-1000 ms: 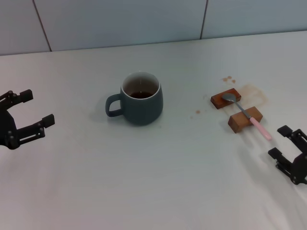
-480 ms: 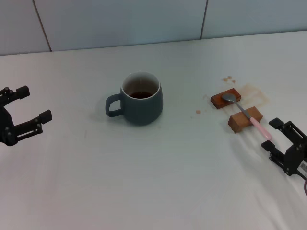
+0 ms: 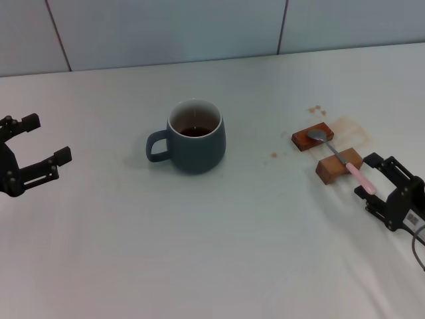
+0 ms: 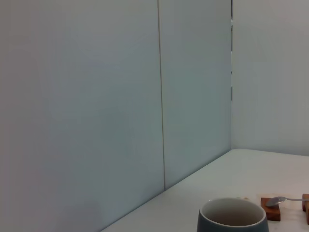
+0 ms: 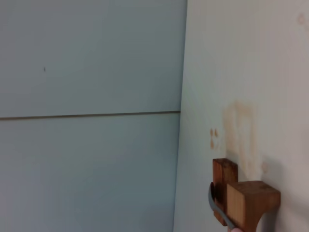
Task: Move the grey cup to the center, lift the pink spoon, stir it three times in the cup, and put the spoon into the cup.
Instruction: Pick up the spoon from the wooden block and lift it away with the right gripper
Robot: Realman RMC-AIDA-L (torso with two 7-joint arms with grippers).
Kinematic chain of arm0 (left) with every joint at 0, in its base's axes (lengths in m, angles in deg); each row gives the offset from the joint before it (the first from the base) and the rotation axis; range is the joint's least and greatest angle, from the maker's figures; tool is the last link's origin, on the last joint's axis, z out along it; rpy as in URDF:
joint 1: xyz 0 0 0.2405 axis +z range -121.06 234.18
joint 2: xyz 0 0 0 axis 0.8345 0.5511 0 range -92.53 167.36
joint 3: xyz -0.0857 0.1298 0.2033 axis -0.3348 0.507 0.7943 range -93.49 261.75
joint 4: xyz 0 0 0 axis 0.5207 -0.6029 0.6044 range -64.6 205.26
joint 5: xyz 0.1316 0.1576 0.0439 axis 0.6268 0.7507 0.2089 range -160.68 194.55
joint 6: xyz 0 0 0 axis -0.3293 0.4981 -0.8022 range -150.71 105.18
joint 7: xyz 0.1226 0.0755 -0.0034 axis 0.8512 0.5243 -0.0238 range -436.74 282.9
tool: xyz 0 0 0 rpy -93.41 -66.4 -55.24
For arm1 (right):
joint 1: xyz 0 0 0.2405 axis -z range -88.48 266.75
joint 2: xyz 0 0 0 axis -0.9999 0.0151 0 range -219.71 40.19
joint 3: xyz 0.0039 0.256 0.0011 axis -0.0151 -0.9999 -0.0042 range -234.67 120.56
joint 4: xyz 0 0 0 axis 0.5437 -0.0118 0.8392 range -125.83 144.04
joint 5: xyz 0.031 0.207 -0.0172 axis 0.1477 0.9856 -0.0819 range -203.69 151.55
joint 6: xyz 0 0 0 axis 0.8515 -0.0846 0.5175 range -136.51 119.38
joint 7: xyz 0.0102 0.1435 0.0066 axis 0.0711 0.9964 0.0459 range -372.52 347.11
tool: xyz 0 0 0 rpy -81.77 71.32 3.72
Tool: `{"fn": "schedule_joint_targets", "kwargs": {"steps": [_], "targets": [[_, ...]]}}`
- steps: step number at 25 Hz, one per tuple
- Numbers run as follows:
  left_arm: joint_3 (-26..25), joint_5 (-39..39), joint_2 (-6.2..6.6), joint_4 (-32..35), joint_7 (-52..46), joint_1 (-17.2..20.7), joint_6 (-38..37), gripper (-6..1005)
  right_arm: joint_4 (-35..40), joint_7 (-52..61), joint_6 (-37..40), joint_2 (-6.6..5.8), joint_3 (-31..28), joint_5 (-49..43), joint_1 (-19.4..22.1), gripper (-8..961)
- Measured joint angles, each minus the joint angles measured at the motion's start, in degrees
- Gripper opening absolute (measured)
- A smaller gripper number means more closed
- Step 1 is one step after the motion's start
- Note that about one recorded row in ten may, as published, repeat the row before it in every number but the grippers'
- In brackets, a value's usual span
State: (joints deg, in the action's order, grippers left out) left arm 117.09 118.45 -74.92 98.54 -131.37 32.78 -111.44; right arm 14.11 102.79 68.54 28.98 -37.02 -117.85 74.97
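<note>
The grey cup (image 3: 195,137) stands upright near the middle of the white table, handle toward my left, brown liquid inside. Its rim also shows in the left wrist view (image 4: 232,220). The pink spoon (image 3: 342,161) lies across two brown wooden blocks at the right, silver bowl on the far block, pink handle pointing toward my right gripper (image 3: 370,175). That gripper is open, its fingers on either side of the handle's end. My left gripper (image 3: 41,143) is open and empty at the far left, well away from the cup.
The two wooden blocks (image 3: 339,166) stand at the right, also in the right wrist view (image 5: 251,203). Brown spill stains (image 3: 352,127) mark the table behind them. A tiled wall (image 3: 166,30) runs along the back.
My right gripper has moved forward and left up to the spoon handle's end. My left gripper has drawn back slightly to the left. The cup and spoon have not moved.
</note>
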Motion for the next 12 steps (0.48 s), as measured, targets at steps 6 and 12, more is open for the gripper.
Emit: {"fn": "schedule_joint_targets", "kwargs": {"steps": [6,12], "targets": [[-0.32,-0.10,-0.13,0.00,0.10,-0.05,0.07,859,-0.05,0.18,-1.01,-0.04,0.14,0.02,-1.33,735],[-1.09,-0.10,-0.16,0.00,0.22,-0.25,0.09,860,-0.01,0.53,-2.03,0.07,0.10,0.03,-2.20,718]]}}
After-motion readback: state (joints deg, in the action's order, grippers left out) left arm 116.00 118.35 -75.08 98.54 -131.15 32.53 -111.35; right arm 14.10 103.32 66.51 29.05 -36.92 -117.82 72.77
